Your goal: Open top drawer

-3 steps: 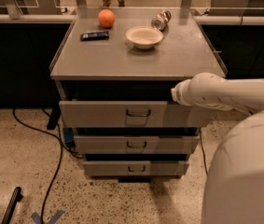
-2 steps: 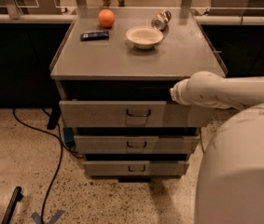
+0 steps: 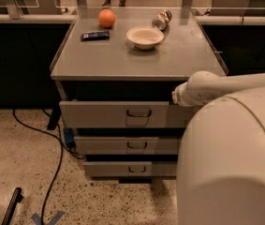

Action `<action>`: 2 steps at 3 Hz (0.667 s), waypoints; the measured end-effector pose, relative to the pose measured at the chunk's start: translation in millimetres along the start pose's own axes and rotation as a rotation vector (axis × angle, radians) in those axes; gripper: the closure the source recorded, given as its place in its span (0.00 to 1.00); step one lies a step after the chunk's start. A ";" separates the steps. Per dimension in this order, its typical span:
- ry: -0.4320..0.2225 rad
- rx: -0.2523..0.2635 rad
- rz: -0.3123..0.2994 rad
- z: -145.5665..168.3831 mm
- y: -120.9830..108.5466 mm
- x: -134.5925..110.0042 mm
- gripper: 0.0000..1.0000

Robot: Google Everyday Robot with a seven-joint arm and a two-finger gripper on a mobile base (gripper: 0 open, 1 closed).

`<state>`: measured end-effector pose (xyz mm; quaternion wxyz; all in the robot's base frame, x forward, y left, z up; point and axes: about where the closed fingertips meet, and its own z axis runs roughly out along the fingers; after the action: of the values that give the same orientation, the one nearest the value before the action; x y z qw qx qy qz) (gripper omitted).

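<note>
The top drawer is seen at the centre of the frame, directly under the grey cabinet top. It is the widest of three grey fronts, and a small dark wire handle is fixed at its middle. A dark gap is seen between its upper edge and the cabinet top.

Below it, the middle drawer and the bottom drawer are stacked, each narrower than the one above.

The white arm is extended from the right edge towards the centre. The gripper is placed at the arm's end, at the right part of the top drawer's front and well right of the handle (whether it is open or closed cannot be told, since it is hidden by the arm).

The lower right of the frame is filled by the robot's white body.

On the cabinet top, an orange, a dark packet, a pale bowl and a tipped can are laid out. A black cable is trailed over the speckled floor at lower left.
</note>
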<state>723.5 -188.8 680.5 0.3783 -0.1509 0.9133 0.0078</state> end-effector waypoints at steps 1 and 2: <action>0.028 0.006 0.013 -1.6 -3.8 8.1 1.00; 0.028 0.005 0.013 -3.9 -4.1 6.1 1.00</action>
<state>717.9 -194.9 679.4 0.3656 -0.1441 0.9195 0.0057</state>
